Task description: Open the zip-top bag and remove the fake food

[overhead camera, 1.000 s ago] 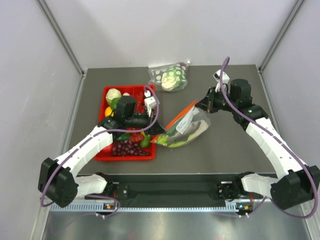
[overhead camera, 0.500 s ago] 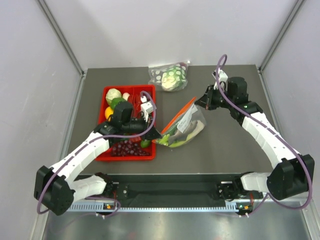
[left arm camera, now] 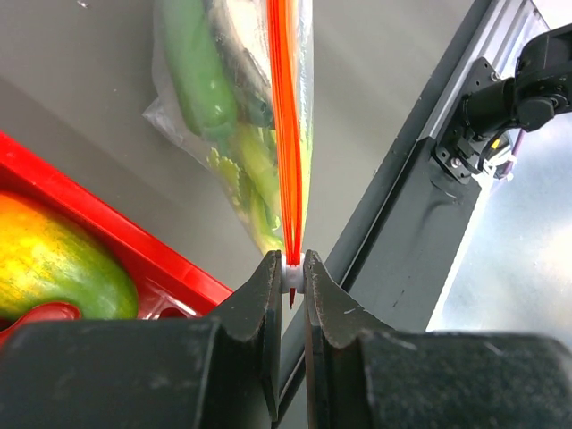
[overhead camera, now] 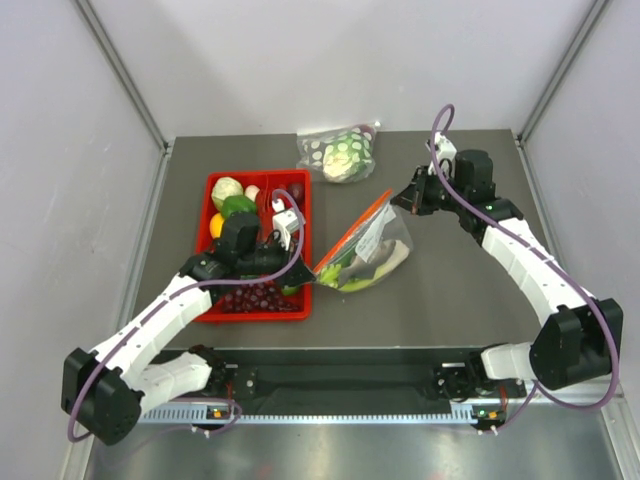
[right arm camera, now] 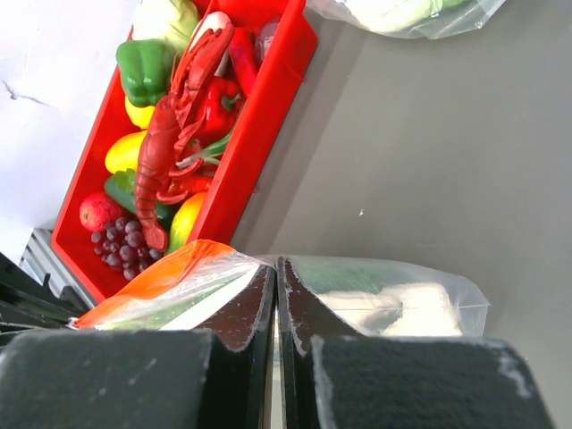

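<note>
Pinching the near end of the orange zip strip [left arm camera: 286, 134], the left gripper [left arm camera: 292, 268] has its jaws almost together on it, and the bag [left arm camera: 232, 152] runs straight out ahead of the fingertips. The right gripper [right arm camera: 275, 273] is closed tight, seemingly on the bag's far corner, though the pinch itself is hidden between its fingers. The bag spans the gap between both grippers, with the food [left arm camera: 192, 71] inside. A red tray [left arm camera: 116, 237] lies beside the left gripper.
</note>
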`<act>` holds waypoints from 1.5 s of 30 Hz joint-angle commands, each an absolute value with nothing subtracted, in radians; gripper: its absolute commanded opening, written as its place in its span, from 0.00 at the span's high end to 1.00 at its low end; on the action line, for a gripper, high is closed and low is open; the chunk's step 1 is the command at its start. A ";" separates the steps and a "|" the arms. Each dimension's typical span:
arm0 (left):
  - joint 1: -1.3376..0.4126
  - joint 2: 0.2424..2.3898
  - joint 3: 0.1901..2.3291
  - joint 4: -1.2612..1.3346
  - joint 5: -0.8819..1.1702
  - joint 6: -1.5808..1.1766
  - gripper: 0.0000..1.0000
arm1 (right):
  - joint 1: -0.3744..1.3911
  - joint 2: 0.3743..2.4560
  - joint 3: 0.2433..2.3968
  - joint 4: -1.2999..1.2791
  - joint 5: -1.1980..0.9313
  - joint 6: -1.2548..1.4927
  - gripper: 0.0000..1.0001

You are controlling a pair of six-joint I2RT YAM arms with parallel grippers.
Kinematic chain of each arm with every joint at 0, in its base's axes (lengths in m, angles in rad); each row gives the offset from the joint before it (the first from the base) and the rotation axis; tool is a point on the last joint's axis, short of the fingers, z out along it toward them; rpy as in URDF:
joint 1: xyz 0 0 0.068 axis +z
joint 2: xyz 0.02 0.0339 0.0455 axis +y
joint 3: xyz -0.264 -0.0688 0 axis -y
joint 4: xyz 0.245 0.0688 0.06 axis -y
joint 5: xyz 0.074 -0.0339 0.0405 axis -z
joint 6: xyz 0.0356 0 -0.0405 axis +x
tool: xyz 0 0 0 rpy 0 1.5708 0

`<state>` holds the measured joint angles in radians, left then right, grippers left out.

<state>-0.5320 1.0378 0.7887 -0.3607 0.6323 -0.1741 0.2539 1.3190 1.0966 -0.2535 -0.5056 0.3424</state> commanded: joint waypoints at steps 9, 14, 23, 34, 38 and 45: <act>-0.566 1.041 0.827 -0.276 0.640 -0.268 1.00 | 0.210 1.330 1.204 -0.245 -0.442 0.325 1.00; -0.645 1.117 0.879 -0.141 0.595 -0.328 1.00 | 0.210 1.301 1.209 -0.299 -0.445 0.344 0.71; -0.819 1.267 0.992 -0.140 0.393 -0.322 1.00 | 0.221 1.119 1.134 -0.405 -0.350 0.541 0.32; -0.848 1.327 1.045 -0.135 0.330 -0.314 1.00 | 0.279 1.014 1.023 -0.540 -0.270 0.647 0.34; -0.856 1.331 1.049 -0.137 0.328 -0.307 1.00 | 0.330 1.041 1.025 -0.520 -0.253 0.661 0.34; -0.865 1.330 1.049 -0.144 0.319 -0.304 1.00 | 0.393 1.132 1.032 -0.479 -0.193 0.683 0.34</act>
